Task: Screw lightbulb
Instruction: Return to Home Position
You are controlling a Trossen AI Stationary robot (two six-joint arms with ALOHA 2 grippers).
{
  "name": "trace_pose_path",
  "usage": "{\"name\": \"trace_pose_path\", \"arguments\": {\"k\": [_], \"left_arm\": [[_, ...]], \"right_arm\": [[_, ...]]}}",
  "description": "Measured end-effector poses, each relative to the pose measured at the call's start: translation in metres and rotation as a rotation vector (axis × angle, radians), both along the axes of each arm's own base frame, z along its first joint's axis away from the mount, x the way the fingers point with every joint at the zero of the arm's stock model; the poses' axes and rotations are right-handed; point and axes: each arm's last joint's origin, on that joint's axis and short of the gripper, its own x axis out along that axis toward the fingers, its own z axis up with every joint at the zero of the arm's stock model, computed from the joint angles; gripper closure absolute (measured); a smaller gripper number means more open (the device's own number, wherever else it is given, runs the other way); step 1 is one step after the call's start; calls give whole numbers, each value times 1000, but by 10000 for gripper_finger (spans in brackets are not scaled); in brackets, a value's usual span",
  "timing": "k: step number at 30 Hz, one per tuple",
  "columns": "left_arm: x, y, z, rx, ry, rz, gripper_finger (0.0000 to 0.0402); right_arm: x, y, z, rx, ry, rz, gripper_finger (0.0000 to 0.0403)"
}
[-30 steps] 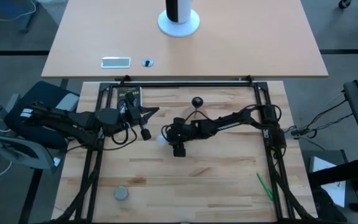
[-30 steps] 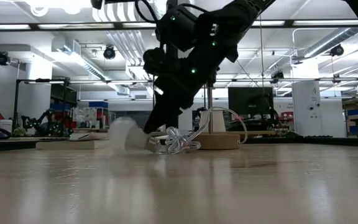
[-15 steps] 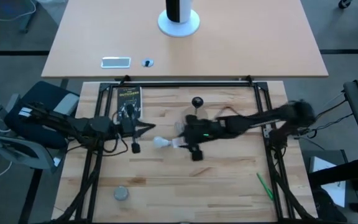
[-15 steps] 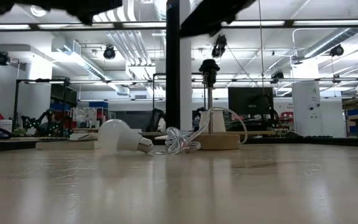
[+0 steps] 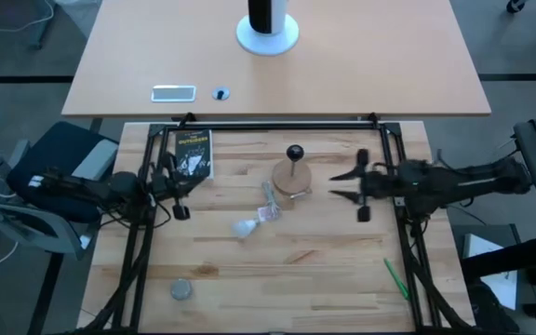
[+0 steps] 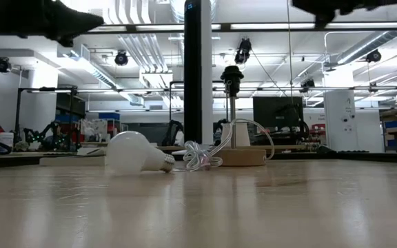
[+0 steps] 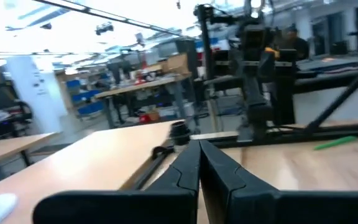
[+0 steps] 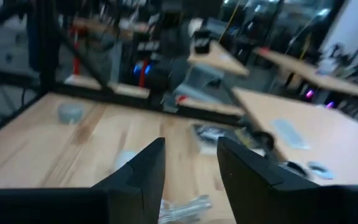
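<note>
The white lightbulb (image 5: 245, 228) lies on its side on the wooden table, its screw base pointing toward the bundled clear cord (image 5: 269, 198); the low view also shows the lightbulb (image 6: 132, 153) there. Behind the cord the black socket (image 5: 294, 152) stands on its thin stem over the round wooden disc (image 5: 293, 182). My left gripper (image 5: 194, 174) is shut, pulled back at the table's left side. My right gripper (image 5: 343, 184) is open, level, at the right side, pointing toward the disc. Neither touches anything.
A black booklet (image 5: 194, 151) lies at the far left. A grey round piece (image 5: 182, 290) sits near the front left, and a green stick (image 5: 395, 277) near the front right. Black frame rails (image 5: 277, 125) border the work area. Open wood lies in front of the bulb.
My right gripper has left the bulb, risen and drawn back toward the table's right edge, tipping from slanting down to level. My left gripper has withdrawn toward the left edge. The bulb, let loose, has rolled a little toward the near edge and lies on its side.
</note>
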Motion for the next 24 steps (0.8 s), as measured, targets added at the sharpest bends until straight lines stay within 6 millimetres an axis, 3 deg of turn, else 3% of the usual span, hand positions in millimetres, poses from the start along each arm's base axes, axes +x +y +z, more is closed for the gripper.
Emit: {"name": "trace_pose_path", "arguments": {"k": [3, 7, 13, 16, 24], "left_arm": [[-4, 10, -9, -11, -4, 147, 401], [-15, 27, -8, -2, -9, 567, 401], [-35, 44, 4, 65, -72, 784, 401], [-40, 51, 3, 80, -81, 788, 401], [-52, 77, -17, -6, 55, 974, 401]], "right_arm": [[-27, -3, -7, 11, -84, 2, 274], [-54, -7, -19, 42, -167, 0, 285], [-78, -10, -40, 57, -219, 2, 296], [-85, -10, -48, 58, -243, 3, 297], [-76, -9, -58, 48, -158, 1, 294]]}}
